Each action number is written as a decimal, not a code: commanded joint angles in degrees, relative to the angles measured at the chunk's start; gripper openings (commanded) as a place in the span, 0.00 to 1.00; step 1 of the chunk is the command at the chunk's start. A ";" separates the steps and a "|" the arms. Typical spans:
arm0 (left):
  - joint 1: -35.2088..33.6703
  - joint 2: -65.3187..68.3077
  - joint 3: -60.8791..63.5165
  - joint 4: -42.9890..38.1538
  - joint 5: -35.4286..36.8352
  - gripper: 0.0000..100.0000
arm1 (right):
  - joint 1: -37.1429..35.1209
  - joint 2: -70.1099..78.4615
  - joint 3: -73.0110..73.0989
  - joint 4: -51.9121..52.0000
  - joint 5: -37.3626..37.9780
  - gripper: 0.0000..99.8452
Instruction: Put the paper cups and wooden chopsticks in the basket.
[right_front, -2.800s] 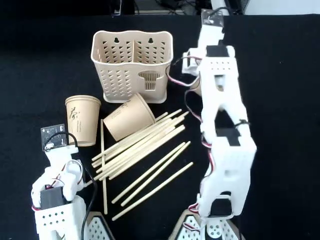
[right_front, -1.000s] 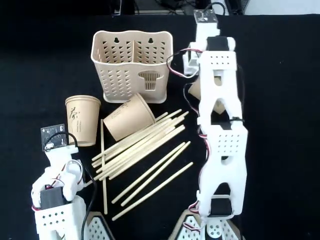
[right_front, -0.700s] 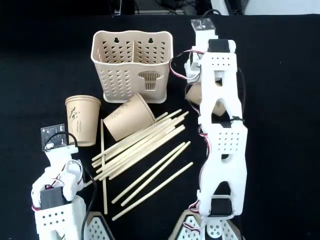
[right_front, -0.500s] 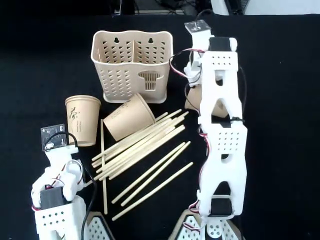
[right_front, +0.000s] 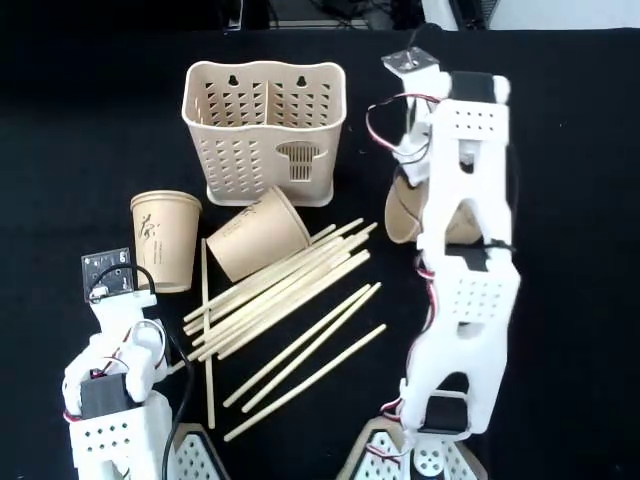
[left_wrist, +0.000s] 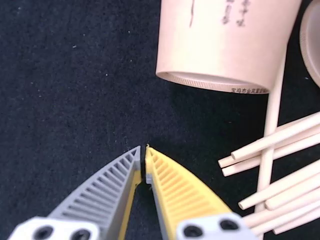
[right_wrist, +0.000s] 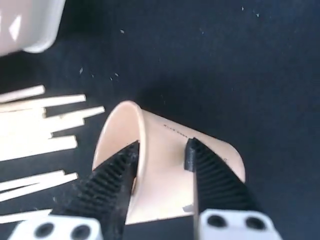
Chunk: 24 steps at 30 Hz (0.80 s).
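- On my right gripper (right_wrist: 161, 150) the black ribbed jaws are closing, as I read it, on the wall of a tan paper cup (right_wrist: 167, 175) tipped on its side. One finger is at the mouth rim and the other is on the outside.
- That cup sits under the right arm, toward the far edge of the black table (right_front: 80, 120), just beside the right end of the beige perforated plastic basket (right_front: 235, 150). I can't tell whether it is off the table.
- On my left gripper (left_wrist: 145, 150) the grey and yellow jaws are together, tips touching, with nothing between them. It hangs over bare table near the front-left corner.
- Just beyond those tips is a second tan paper cup with dark print (left_wrist: 225, 40), toward the left edge.
- A third tan paper cup (right_front: 258, 233) lies on its side in front of the basket.
- The plain wooden chopsticks (right_front: 280, 290) lie fanned loose mid-table, just beside that third cup.
- My call is that this is early going. No cup or stick is in the basket as far as I can see, one cup is between closing jaws, and two cups and every stick are left.
- The right wrist view gives me the closing grip itself, which the arm hides in the high view.
- The high view gives me the basket's two compartments and the whole spread.
- The left wrist view confirms the closed tips.
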 joint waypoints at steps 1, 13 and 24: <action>-0.48 0.00 0.92 0.26 0.00 0.03 | 1.67 -6.99 1.54 0.62 2.02 0.06; -0.48 0.00 0.92 0.26 0.00 0.03 | 11.52 -14.81 7.43 -1.76 2.81 0.01; -0.48 0.00 0.92 0.26 0.00 0.03 | 19.69 -20.00 33.10 -26.64 0.53 0.01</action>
